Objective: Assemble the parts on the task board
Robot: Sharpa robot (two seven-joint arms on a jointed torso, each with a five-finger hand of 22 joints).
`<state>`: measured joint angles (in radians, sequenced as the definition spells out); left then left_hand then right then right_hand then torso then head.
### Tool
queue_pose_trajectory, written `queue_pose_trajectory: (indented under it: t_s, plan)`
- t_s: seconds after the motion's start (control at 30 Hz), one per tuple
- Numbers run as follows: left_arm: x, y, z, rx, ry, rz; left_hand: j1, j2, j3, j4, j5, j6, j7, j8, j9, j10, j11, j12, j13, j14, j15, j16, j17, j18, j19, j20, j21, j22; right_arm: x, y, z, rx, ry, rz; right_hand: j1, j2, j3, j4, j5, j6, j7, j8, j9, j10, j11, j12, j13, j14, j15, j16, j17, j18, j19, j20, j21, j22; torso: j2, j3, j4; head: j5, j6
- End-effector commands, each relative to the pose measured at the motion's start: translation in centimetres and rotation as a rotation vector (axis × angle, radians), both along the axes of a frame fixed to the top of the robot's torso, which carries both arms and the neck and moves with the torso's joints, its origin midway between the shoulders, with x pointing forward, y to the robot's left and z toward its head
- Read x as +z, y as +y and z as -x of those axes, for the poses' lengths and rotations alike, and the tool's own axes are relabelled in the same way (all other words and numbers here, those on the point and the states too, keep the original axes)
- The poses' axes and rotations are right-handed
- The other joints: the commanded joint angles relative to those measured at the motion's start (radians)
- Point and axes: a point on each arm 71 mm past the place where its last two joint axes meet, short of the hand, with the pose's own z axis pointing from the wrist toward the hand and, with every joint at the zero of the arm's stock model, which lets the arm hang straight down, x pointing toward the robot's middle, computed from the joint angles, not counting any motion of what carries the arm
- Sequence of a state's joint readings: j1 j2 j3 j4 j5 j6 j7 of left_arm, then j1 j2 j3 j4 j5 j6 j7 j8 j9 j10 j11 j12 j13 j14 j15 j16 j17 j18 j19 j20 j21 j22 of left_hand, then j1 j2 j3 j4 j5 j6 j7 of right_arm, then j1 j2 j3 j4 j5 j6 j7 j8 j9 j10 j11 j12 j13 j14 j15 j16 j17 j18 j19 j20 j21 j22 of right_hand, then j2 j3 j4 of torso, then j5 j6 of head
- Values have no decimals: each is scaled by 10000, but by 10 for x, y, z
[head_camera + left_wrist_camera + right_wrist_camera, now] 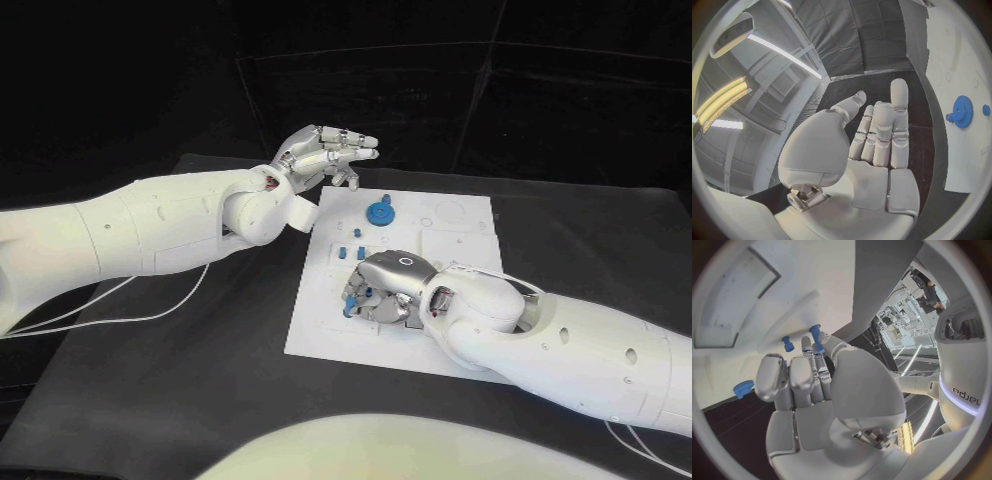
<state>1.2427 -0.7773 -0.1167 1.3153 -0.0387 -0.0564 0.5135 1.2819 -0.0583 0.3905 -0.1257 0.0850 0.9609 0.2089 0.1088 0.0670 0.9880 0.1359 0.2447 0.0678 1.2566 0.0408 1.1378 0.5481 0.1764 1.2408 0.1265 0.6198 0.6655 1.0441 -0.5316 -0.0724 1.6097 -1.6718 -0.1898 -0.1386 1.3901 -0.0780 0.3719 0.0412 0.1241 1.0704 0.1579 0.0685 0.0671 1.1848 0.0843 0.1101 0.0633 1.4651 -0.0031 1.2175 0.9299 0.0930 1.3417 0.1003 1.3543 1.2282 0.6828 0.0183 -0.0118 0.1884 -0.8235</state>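
I had the right hand (387, 292) held over the task board (325, 335), fingers pinching a blue peg (815, 332), apparently to seat it. The left hand (320, 153) hovered clear, fingers released, leaving the blue gear (379, 212) unobstructed.

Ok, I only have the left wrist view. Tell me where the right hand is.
Observer: The right hand is over the near half of the task board, with its back facing up.
Operator: Say whether it holds a part.
Observer: I cannot tell. The right wrist view shows a blue peg at its fingertips, but the contact is hidden.
Operator: Report what lies between the gear I see and that hand.
Observer: Small blue pegs sit on the board between the blue gear and the right hand.
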Motion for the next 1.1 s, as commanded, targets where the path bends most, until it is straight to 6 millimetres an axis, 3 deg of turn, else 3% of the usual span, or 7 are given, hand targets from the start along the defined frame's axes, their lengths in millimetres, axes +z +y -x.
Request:
queue_pose_trajectory:
  t_s: [0.03, 0.2, 0.6, 0.73, 0.97, 1.03, 1.1]
  plan:
    - [1, -1, 0, -92, -8, 95, 44, 46, -37, -6, 24, -43, 2, 47, 11, -54, -11, 33, 3, -70, -27, 12, -9, 53, -9, 47, -55, -15, -2, 1, 1, 39, -88, 288, -286, -414, -211, 88, -12, -549, -2, -94, -53, -303, 64, -150, 2, 80, 92, 72, -17, -101, -42, 101, -28, -57, 0, -1, 1, -3, -4]
    - [1, -1, 0, -95, 2, 91, 44, 46, -37, -6, 24, -43, 2, 47, 11, -54, -11, 33, 3, -70, -27, 12, -9, 53, -9, 47, -55, -15, -1, 1, 2, 60, -136, 178, -328, -534, -413, 85, -21, -1025, 4, -84, -39, -603, 102, -199, 18, 61, 122, 101, -22, -85, -82, 148, -54, -92, -3, -1, -3, -13, -2]
    - [1, 1, 0, -73, 24, 69, 48, 47, -48, -13, 23, -66, 7, 53, 10, -79, -6, 44, 2, -77, -23, 15, -18, 53, -10, 50, -60, -20, 11, -6, 8, -72, -668, -1033, -365, -599, -588, 86, -12, -1152, 20, -70, -26, -697, 115, -154, 31, 54, 128, 124, -19, -78, -101, 159, -68, -116, -12, 8, -11, -65, 43]
    - [1, 2, -1, -65, 33, 62, 48, 47, -48, -13, 23, -66, 7, 53, 10, -79, -6, 44, 2, -77, -23, 15, -18, 53, -10, 50, -60, -20, 19, -16, 11, -225, -892, -1909, -314, -636, -831, 34, 9, -1366, 66, -71, -24, -1043, 162, -157, 21, -98, 167, -184, -545, 22, -409, 190, -362, -549, -18, 2, -18, -121, 96]
    - [1, 3, 0, -44, 43, 47, 49, 45, -56, -18, 22, -79, 11, 57, 10, -95, -2, 50, 2, -81, -21, 16, -24, 53, -10, 52, -64, -23, 39, -59, 7, -1296, -93, -3003, -354, -546, -1170, 91, 78, -1171, 146, 64, 44, -679, 179, 290, 113, -141, 184, -333, -772, 68, -543, 218, -528, -761, -44, -17, -10, -497, 294]
    - [0, 4, 0, -29, 49, 36, 49, 45, -56, -18, 22, -79, 11, 57, 10, -95, -2, 50, 2, -81, -21, 16, -24, 53, -10, 52, -64, -23, 45, -79, 0, -1999, 425, -3055, -451, -505, -1278, 188, 193, -867, 144, 198, 93, 5, 89, 691, 256, -24, 131, -89, -398, 13, -347, 197, -350, -501, -45, -18, -27, -620, 362]
    - [0, 5, 0, -12, 56, 23, 48, 43, -65, -21, 21, -90, 15, 61, 10, -107, 1, 57, 3, -84, -18, 17, -29, 52, -11, 54, -66, -26, 48, -98, -7, -2698, 885, -2988, -561, -515, -1420, 285, 306, -713, 13, 284, 113, 699, -96, 1116, 459, 122, 8, 254, 133, -66, -76, 121, -92, -129, -57, -27, -54, -694, 407]
